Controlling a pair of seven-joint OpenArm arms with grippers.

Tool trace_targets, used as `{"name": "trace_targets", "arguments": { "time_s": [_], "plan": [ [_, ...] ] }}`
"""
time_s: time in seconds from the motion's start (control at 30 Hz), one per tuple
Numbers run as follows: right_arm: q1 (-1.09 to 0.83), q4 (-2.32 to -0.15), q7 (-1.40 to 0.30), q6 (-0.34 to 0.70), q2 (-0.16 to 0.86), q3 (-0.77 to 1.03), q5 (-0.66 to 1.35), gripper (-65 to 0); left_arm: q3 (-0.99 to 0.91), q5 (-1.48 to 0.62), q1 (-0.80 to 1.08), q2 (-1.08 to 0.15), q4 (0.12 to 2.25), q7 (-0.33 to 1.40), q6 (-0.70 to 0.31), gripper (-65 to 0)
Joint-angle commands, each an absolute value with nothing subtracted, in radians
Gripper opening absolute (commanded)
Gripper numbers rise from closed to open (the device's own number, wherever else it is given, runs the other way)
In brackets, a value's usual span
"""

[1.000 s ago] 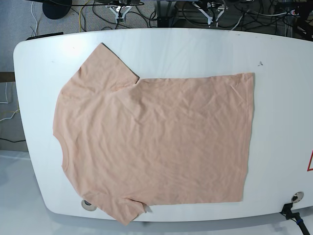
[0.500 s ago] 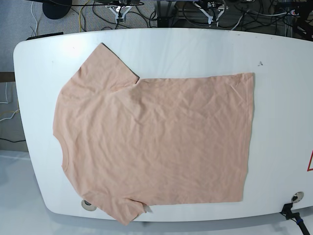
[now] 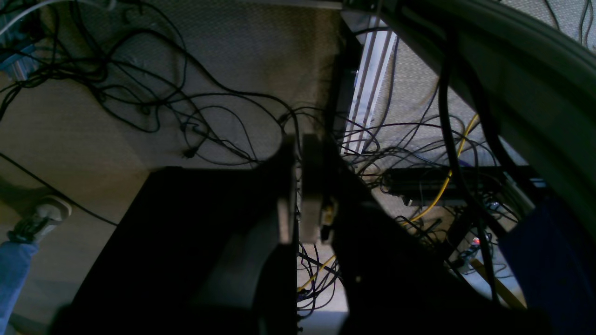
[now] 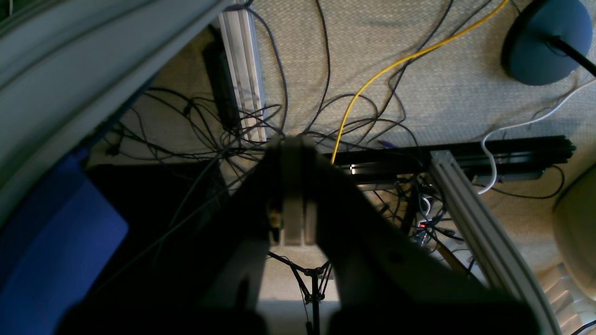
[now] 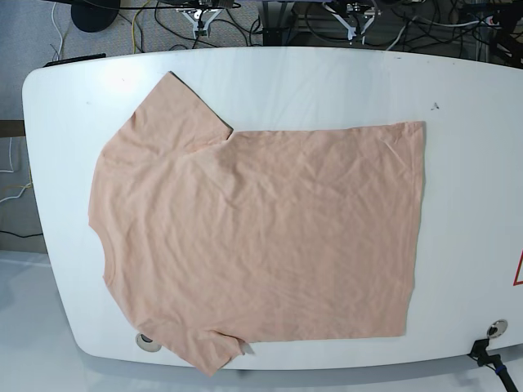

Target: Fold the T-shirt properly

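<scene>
Spread flat, plain side up, across the white table (image 5: 474, 163): T-shirt (image 5: 261, 237), collar at left, hem at right, one sleeve far-left, the other hanging slightly over the near edge. Unfolded as yet. Left gripper (image 3: 298, 195) and right gripper (image 4: 292, 195) both closed on nothing, parked off the table above floor cables. Probably light, limp, prone to wrinkle. Best pinched at sleeve edges or hem corners.
</scene>
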State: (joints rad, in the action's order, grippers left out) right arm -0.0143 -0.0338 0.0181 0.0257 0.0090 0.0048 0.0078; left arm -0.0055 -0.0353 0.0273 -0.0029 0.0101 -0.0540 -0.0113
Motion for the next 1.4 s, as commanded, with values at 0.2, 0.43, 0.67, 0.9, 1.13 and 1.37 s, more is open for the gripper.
{"name": "trace_targets", "arguments": {
  "time_s": [0.2,0.43,0.67,0.9,1.13,1.37],
  "plan": [
    [-0.014,-0.034,0.020,0.026,0.010,0.006,0.012,-65.0,-0.005,-0.039,0.036,-0.002,0.008,-0.063,-0.011,-64.4],
    [-0.022,-0.049,0.029,0.034,0.013,0.007,0.008,-65.0,-0.002,-0.042,0.047,-0.005,0.028,-0.054,-0.011,-65.0],
    [-0.026,-0.051,0.025,0.028,0.014,0.007,0.007,-65.0,-0.001,-0.035,0.045,-0.005,0.023,-0.046,-0.011,-65.0],
    [-0.029,-0.053,0.024,0.032,0.015,0.008,0.009,-65.0,-0.003,-0.035,0.047,-0.006,0.021,-0.052,-0.011,-65.0],
    [-0.040,-0.056,0.028,0.030,0.018,0.007,0.009,-65.0,-0.002,-0.033,0.057,-0.008,0.017,-0.068,-0.011,-65.0],
    [-0.062,-0.066,0.035,0.031,0.023,0.011,-0.001,-65.0,-0.004,-0.032,0.082,-0.013,0.028,-0.078,-0.011,-65.0]
  ]
}}
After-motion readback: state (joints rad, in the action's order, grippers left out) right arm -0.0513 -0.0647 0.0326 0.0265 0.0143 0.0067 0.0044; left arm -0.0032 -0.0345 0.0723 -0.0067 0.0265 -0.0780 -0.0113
